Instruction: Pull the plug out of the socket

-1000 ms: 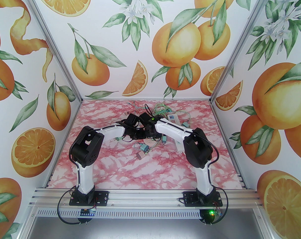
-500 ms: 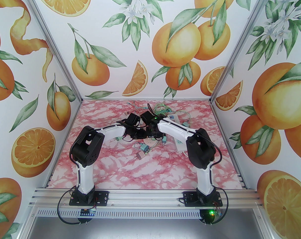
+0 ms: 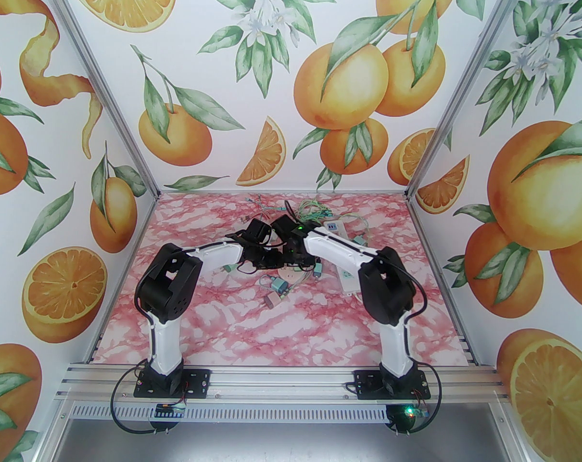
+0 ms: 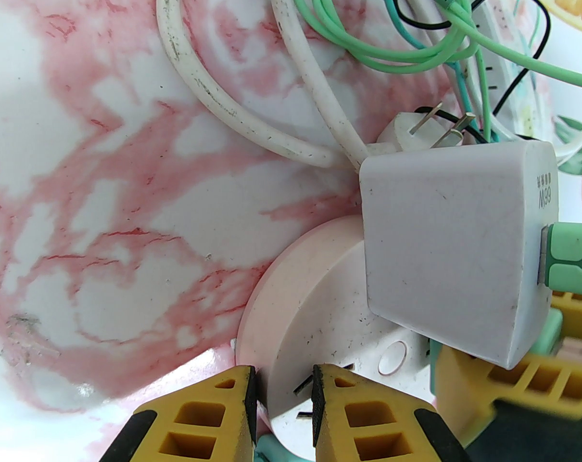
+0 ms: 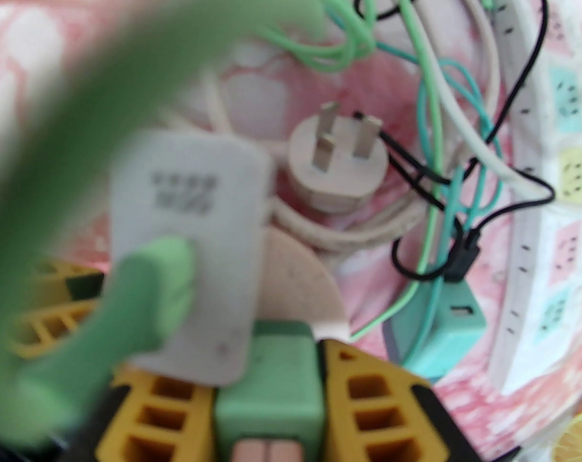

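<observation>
A round pink socket (image 4: 310, 315) with a white top lies mid-table (image 3: 287, 273). My left gripper (image 4: 284, 378) is shut on its rim, one yellow finger outside and one on top. A white charger block (image 4: 445, 258) with a green cable stands plugged into it. Right beside the charger sits a green plug (image 5: 267, 392), and my right gripper (image 5: 267, 354) is shut on it, its yellow fingers (image 4: 488, 378) reaching in from the right. The charger hides whether the green plug's pins are still seated. Both wrists meet over the socket (image 3: 284, 255).
A loose three-pin plug (image 5: 339, 171) on a white cord lies just behind the socket. Green, teal and black cables (image 3: 315, 210) tangle behind it. A white power strip (image 3: 345, 272) lies to the right, a teal adapter (image 5: 440, 330) beside it. Two small plugs (image 3: 277, 290) lie nearer.
The right arm's elbow has swung right, uncovering more of the power strip, and its wrist has edged back. The left arm and the socket have stayed put.
</observation>
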Tool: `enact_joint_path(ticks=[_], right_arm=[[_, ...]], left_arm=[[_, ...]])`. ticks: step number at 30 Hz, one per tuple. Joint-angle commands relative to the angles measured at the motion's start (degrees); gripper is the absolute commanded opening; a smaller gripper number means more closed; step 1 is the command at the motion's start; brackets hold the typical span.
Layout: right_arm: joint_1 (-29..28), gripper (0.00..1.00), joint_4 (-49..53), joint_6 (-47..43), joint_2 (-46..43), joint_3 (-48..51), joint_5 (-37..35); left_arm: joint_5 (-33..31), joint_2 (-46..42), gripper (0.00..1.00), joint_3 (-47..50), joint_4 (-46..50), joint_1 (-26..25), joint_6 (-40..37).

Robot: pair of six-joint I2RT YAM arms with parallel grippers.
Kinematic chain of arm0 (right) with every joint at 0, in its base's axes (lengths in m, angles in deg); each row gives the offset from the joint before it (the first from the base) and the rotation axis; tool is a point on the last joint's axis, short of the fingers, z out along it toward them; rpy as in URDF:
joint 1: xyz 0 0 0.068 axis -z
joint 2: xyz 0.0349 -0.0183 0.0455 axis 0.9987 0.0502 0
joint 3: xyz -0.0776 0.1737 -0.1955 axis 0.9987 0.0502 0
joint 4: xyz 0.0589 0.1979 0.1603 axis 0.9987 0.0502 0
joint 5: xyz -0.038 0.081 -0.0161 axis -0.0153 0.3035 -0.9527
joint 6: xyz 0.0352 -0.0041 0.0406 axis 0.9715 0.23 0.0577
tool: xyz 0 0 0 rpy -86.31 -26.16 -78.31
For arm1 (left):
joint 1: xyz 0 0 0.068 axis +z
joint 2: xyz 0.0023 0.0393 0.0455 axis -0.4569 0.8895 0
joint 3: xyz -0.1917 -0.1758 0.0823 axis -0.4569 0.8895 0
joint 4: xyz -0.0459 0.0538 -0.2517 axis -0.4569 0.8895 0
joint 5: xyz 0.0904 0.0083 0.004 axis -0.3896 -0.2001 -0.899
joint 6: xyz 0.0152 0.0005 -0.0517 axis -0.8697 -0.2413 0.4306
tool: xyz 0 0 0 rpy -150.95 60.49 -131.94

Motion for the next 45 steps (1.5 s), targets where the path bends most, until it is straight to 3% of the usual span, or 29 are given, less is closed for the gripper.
enact_joint_path(ticks=[1,7,14,19,27,35,41,45], right_arm=[[1.6,0.19,-6.7,-0.1,-6.6,1.6,8.6],[-0.7,0.19,-5.0,-0.4,-5.4,0.8,5.9],[-8.6,0.19,3.4,-1.8,3.3,-8.7,-0.6],[-11.4,0.20,5.9,-1.8,7.4,-13.2,-0.6],[-7.6,0.20,5.5,-3.1,3.7,-11.7,-0.8],[0.3,0.21,-2.1,-1.3,-3.5,-1.2,7.6],[-1.8,0.21,-2.5,-1.3,-2.3,-1.0,6.0],[-3.9,0.20,-4.8,-1.2,-0.7,-0.8,5.5]], left_arm=[[-10.7,9.3,0.24,5.3,10.2,-1.0,-1.5],[-10.4,9.4,0.24,4.7,10.3,-0.9,-1.4],[-10.2,9.3,0.24,4.8,10.3,-1.1,-1.4],[-10.4,9.3,0.24,4.8,10.3,-1.3,-1.3],[-10.5,9.3,0.24,5.3,10.2,-1.3,-1.5],[-10.5,9.4,0.24,5.5,10.1,-1.3,-1.7],[-10.7,7.9,0.24,4.3,11.2,-0.6,-2.6],[-8.4,4.1,0.27,3.4,11.1,2.7,-3.4]])
